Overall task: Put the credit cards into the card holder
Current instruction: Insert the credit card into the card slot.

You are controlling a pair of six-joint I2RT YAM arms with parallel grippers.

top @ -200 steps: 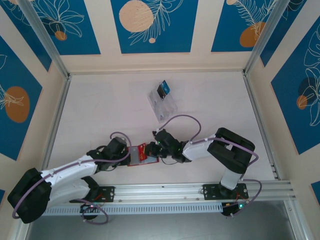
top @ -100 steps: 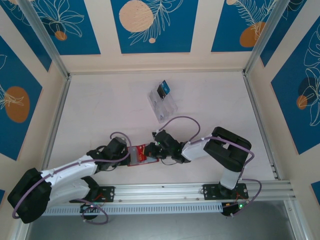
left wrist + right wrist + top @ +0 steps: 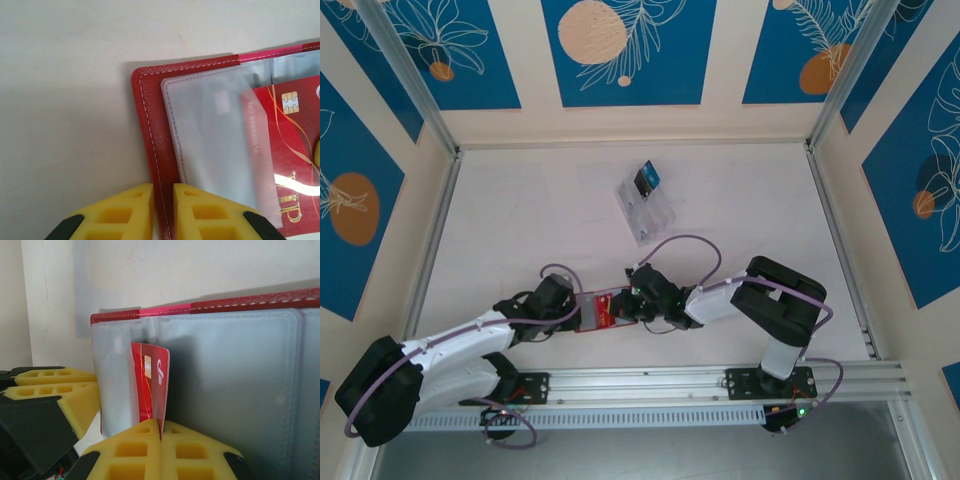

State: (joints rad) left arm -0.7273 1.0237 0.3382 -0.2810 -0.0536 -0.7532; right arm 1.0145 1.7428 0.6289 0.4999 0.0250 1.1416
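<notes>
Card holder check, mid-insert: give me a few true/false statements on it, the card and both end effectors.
1. The left end effector is shut on the card holder, at its edge. True.
2. The right end effector grips a blue card. False: it grips the red card.
3. The card holder lies closed. False: it is open, lining up.
4. Part of the red card sits under a clear sleeve. True.
5. The rack touches the card holder. False: it stands apart, farther up the table.
</notes>
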